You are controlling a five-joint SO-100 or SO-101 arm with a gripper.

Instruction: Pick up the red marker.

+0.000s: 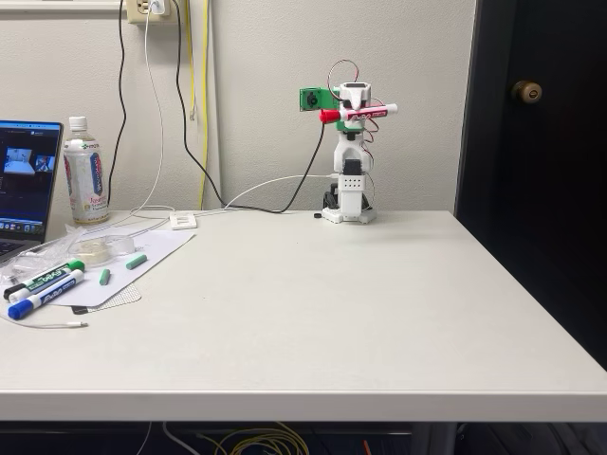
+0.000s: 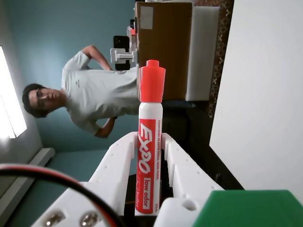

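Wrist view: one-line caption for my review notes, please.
Gripper shut on the red marker, red cap pointing away, a person standing beyond.

White table; pale wall; dark door.

Bright, even light; sharp frames

Four markers: one red marker, one green marker, one black marker and one blue marker. Two small green pieces lie on one sheet. One bottle, one laptop, one arm, one person.
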